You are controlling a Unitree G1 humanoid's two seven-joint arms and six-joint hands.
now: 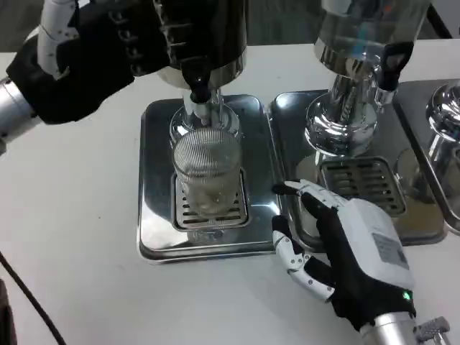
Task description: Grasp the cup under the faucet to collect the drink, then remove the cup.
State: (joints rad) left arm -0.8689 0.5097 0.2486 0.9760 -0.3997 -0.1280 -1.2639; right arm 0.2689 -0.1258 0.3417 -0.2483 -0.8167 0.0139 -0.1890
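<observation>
Cup upright on the drip tray, directly under the faucet. Right hand just right of it, nearer, fingers spread, empty. Left hand up at the dispenser; grip unclear.

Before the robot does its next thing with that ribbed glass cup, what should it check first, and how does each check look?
1. Ribbed clear glass cup stands upright on the slotted drip grate: ok.
2. Cup sits under the black faucet spout: ok.
3. Right hand open, beside the cup, not touching it: ok.
4. Left hand up at the dark dispenser; whether it holds the tap: cannot tell.
5. Drink flowing: cannot tell.
6. Fill level in the cup: cannot tell.
</observation>
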